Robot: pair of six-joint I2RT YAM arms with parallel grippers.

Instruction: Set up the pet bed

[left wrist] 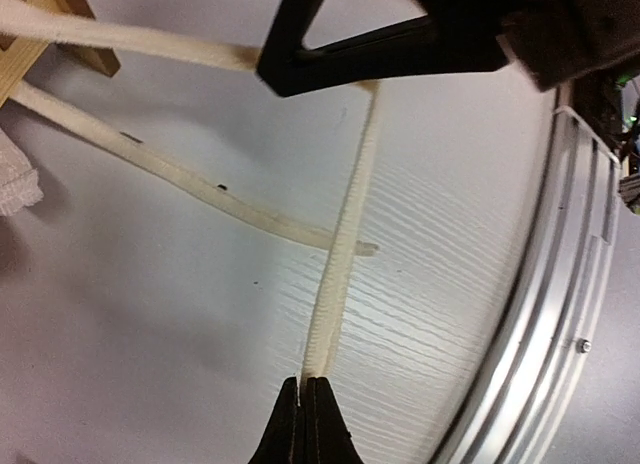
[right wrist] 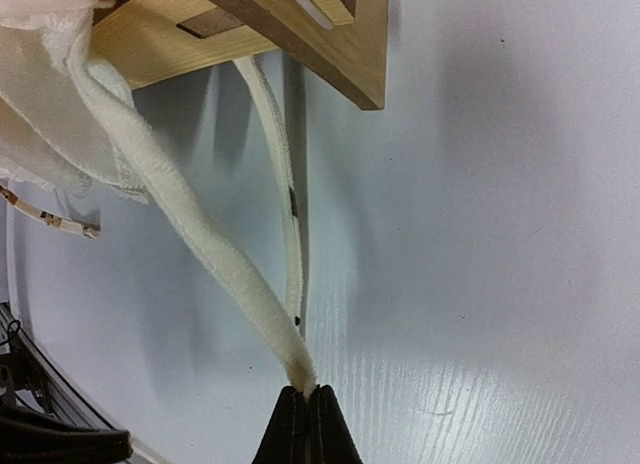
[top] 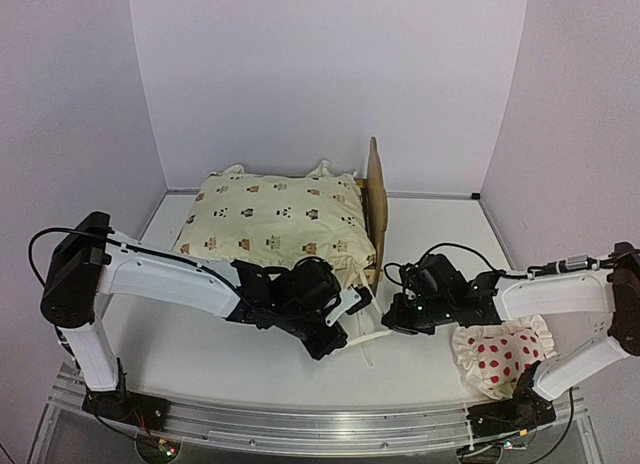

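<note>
The pet bed (top: pixel 376 189) stands at the back of the table, headboard on the right, its frame under a cream animal-print cover (top: pixel 275 224). Cream tie straps hang from the cover at the bed's near right corner. My left gripper (top: pixel 352 302) (left wrist: pixel 305 384) is shut on the end of one strap (left wrist: pixel 345 244), which runs up toward the right gripper's black finger. My right gripper (top: pixel 392 309) (right wrist: pixel 306 392) is shut on the middle of the same strap (right wrist: pixel 190 224), which leads back to the cover's ruffle by the wooden frame corner (right wrist: pixel 300 34).
A white red-dotted pillow (top: pixel 505 352) lies at the front right beside the right arm. A loose strap (left wrist: pixel 190 184) crosses the tabletop under the held one. The metal rail (left wrist: pixel 540 314) of the table's near edge is close to the left gripper.
</note>
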